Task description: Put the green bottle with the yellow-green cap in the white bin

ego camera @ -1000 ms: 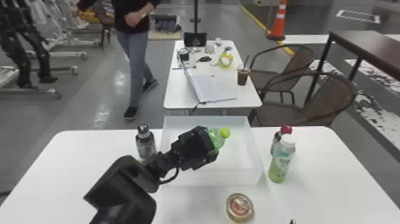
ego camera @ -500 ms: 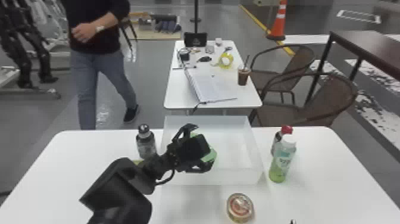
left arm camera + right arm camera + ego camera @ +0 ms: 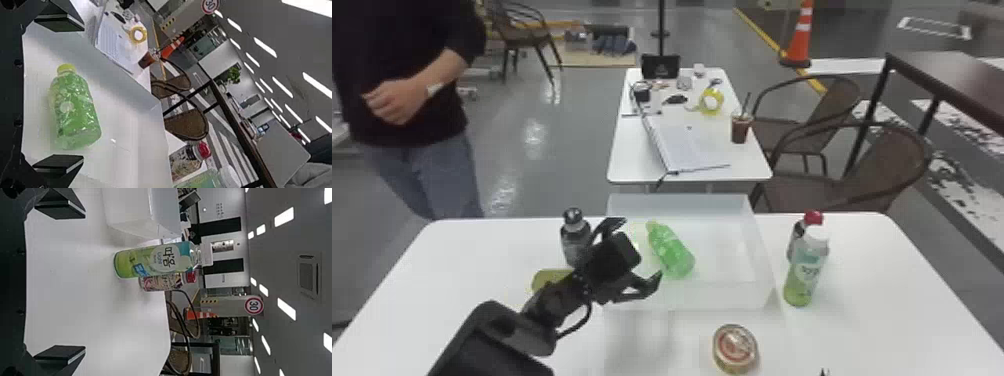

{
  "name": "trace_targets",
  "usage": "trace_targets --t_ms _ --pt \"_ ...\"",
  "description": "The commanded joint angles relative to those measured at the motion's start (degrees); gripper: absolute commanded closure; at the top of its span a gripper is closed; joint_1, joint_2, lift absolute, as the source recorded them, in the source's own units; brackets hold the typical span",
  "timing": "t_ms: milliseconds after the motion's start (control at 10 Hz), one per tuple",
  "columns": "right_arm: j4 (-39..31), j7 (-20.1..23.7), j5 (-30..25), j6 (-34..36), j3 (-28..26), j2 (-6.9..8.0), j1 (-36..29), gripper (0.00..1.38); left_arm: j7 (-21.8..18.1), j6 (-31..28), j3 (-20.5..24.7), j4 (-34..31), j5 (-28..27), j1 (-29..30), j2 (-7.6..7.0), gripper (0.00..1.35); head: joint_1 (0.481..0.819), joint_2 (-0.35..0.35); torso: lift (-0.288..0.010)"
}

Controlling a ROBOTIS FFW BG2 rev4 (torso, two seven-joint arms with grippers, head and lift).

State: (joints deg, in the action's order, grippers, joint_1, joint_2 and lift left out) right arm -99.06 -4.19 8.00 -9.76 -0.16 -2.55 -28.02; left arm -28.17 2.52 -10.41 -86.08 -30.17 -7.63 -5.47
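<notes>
The head view shows the green bottle (image 3: 674, 252) lying on its side on the floor of the white bin (image 3: 689, 299), its base toward the near side and its yellow-green cap (image 3: 652, 226) toward the far left. The left gripper (image 3: 640, 251) is just beside it, on the bottle's left, over the left part of the bin, its two fingers spread wide and holding nothing. In the left wrist view the bottle lies in front of the spread fingers, apart from both. The right gripper (image 3: 824, 372) shows as a small dark tip at the bottom edge of the head view; in the right wrist view its fingers stand wide apart with nothing between them. Half a second earlier the left gripper was farther right, over the bottle and hiding most of it; it has since moved left, and the bottle now lies uncovered. One second earlier the cap stuck out to the right of the gripper. On the tabletop (image 3: 892, 310), a dark bottle (image 3: 575, 237) stands left of the bin, and a yellow-green object (image 3: 547, 277) lies partly behind the left arm. A round item (image 3: 735, 348) is in front of the bin; to its right, a white-capped bottle (image 3: 804, 272) stands before a red-capped bottle (image 3: 813, 218).
</notes>
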Motion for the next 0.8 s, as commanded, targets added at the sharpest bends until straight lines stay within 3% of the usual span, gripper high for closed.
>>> trace_targets --t_ms 0,200,300,700 --pt "0.00 -0.02 0.00 0.00 0.16 0.00 0.16 0.09 -0.13 0.65 6.90 -4.97 1.78 6.13 1.70 0.13 0.549 0.000 -0.100" --pt "0.18 -0.02 0.00 0.00 0.33 0.00 0.25 0.09 -0.92 1.53 15.16 -9.72 3.80 12.72 4.86 0.13 0.549 0.000 -0.100" --pt "0.09 -0.02 0.00 0.00 0.33 0.00 0.16 0.09 -1.09 2.58 19.64 -10.07 8.90 15.89 5.62 0.14 0.549 0.000 -0.100" --pt "-0.44 -0.02 -1.05 0.00 0.33 -0.35 -0.01 0.09 2.25 8.21 29.92 -10.68 26.13 25.73 5.62 0.15 0.549 0.000 -0.100"
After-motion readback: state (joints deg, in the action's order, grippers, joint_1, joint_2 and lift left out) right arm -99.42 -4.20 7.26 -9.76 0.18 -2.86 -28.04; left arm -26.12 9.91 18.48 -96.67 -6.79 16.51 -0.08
